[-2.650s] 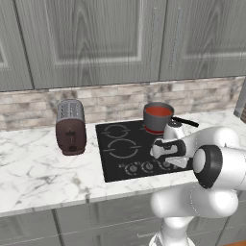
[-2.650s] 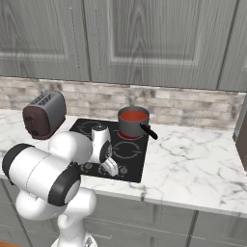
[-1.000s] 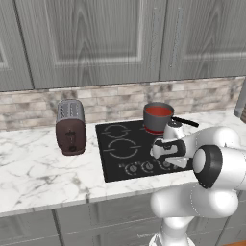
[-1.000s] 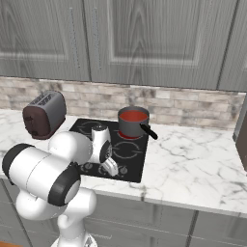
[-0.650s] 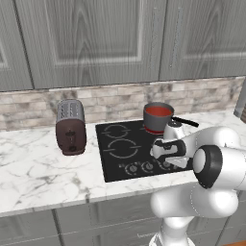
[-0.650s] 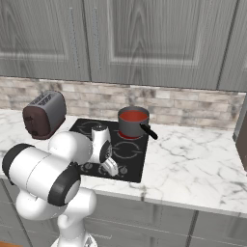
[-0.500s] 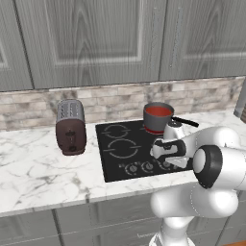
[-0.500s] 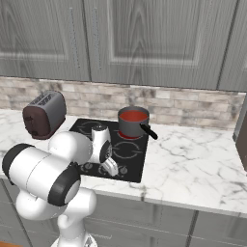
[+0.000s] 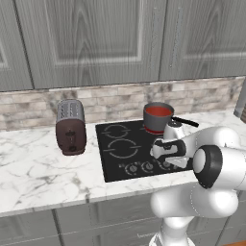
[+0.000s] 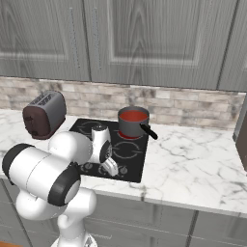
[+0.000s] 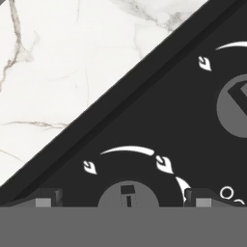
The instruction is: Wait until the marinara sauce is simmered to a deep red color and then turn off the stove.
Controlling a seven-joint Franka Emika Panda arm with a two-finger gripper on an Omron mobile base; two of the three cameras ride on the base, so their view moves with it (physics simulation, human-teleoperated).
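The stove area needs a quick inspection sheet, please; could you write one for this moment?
Surface: white marble counter, flat black stove set in it.
Job's things: marinara sauce red, in a grey saucepan on a rear burner, black handle pointing right.
Clutter: brown-and-silver toaster left of the stove.
Grippers: gripper open, low over a front knob.
Cables: nothing seen.
Surroundings: grey cabinets, stone backsplash.

Clearance, as I read it: tool (image 11: 123, 200) low over the stove (image 9: 120, 146) knob row, jaws wide either side of a knob (image 11: 128, 195). Obstacles: saucepan (image 9: 157, 118) at back right burner, toaster (image 9: 70, 127) left. Open counter (image 10: 193, 159) to the right.
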